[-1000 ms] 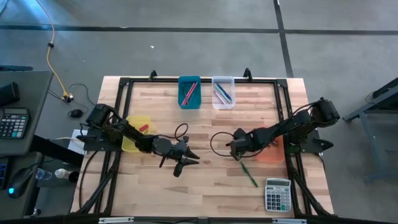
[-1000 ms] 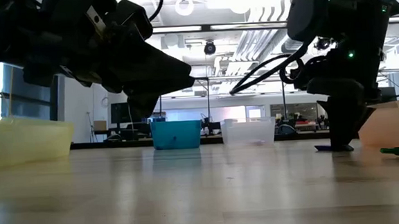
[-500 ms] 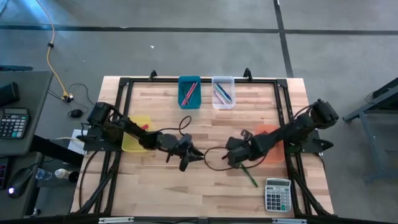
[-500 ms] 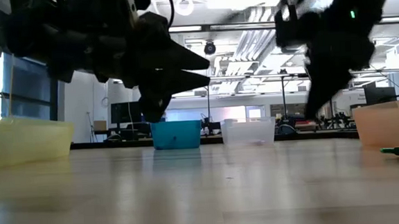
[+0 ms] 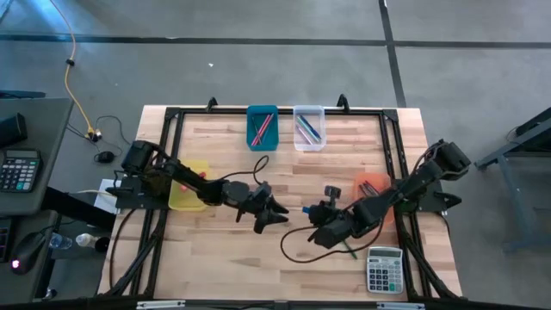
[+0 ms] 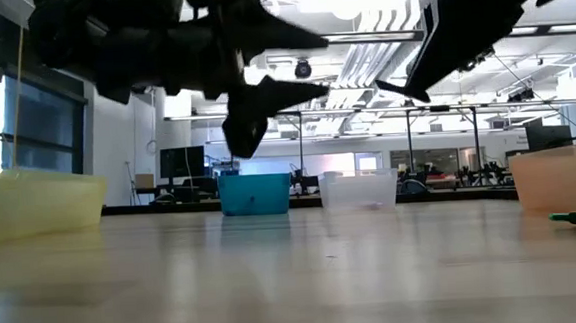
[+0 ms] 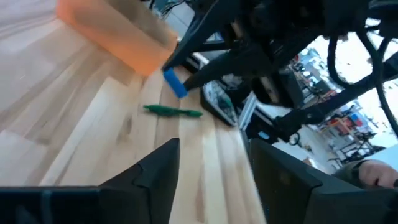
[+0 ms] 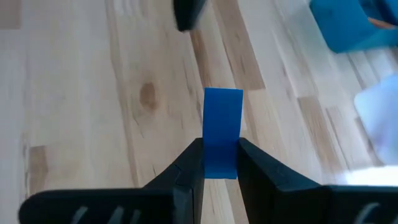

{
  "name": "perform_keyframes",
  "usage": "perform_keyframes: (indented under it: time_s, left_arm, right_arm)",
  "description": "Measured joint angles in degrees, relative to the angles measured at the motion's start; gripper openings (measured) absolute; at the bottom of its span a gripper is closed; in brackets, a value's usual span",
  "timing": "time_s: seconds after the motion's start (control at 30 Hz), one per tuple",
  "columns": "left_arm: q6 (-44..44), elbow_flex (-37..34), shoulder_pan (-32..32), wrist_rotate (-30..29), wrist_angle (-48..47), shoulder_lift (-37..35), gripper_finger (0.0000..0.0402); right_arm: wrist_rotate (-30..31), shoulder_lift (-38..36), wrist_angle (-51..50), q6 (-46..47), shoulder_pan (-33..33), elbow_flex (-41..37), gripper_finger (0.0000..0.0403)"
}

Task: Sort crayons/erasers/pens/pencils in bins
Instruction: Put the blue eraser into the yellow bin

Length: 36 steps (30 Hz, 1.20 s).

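Observation:
My right gripper (image 8: pixel 221 163) is shut on a small blue eraser (image 8: pixel 222 124), held above the middle of the table (image 5: pixel 306 209). My left gripper (image 5: pixel 275 217) hovers just left of it, open and empty, its fingers (image 7: pixel 158 163) pointing toward the eraser (image 7: pixel 175 82). The yellow bin (image 5: pixel 191 185) stands at the left and the orange bin (image 5: pixel 372 191) at the right. The teal bin (image 5: pixel 262 127) and the clear bin (image 5: pixel 308 127) stand at the far edge and hold sticks. A green pen (image 7: pixel 173 111) lies on the table, partly under my right arm. My right gripper pinches the blue eraser between its two fingers, on its two long sides near one end (image 8: pixel 221 167). The fingers slant down from the table's right. The rest of the eraser sticks out past the fingertips, clear of the table.
A grey calculator (image 5: pixel 385 269) lies at the near right corner, close to the green pen (image 5: pixel 348 250). A black frame (image 5: pixel 172 116) runs along the table's edges. Bare wood (image 5: pixel 258 267) lies in front of both grippers.
My right gripper has risen from the table with the blue eraser, swung toward the near edge and rolled; the eraser is now lifted clear. My left gripper has gone a little up and toward the right, rolled, and opened wider.

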Motion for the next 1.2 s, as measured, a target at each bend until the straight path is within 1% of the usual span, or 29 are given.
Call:
perform_keyframes:
  time_s: [0.2, 0.43, 0.53, 0.63, 0.7, 0.9, 1.1, 1.2]
  left_arm:
    - [-0.1, 2.3, 0.0, 1.0, 0.0, 0.0, 0.0207]
    - [-2.5, 2.7, 0.0, 0.0, 0.0, 0.0, 0.0226]
    - [-3.0, 2.7, 0.0, -0.6, -0.3, 0.0, 0.0227]
    - [-3.0, 2.7, 0.0, -4.0, -1.9, 0.0, 0.0227]
    - [-3.5, 2.7, 0.2, -4.6, -1.8, 0.0, 0.0227]
    - [-4.1, 3.0, 1.2, -4.8, -2.2, 0.1, 0.0227]
    - [-3.2, 7.4, 1.2, -3.6, -4.0, 2.7, 0.0227]
    - [-3.0, 8.6, 1.2, -3.5, -4.5, 4.7, 0.0217]
  right_arm:
    - [0.2, 0.0, -0.1, -1.0, 0.1, 0.6, 0.0064]
    - [0.2, 0.0, 0.6, -2.1, 0.2, 0.6, 0.0064]
    - [0.3, 0.0, 1.0, -2.7, 0.2, 0.6, 0.0064]
    - [1.2, 0.0, 3.0, -5.1, 0.3, 0.6, 0.0064]
    - [1.3, 0.0, 4.2, -6.8, 0.3, 0.6, 0.0064]
    - [1.5, -0.1, 5.8, -9.8, 0.3, 0.6, 0.0064]
    - [2.6, -0.1, 6.4, -12.2, 0.3, 0.6, 0.0064]
    - [3.0, -0.1, 6.4, -12.2, 0.3, 0.6, 0.0064]
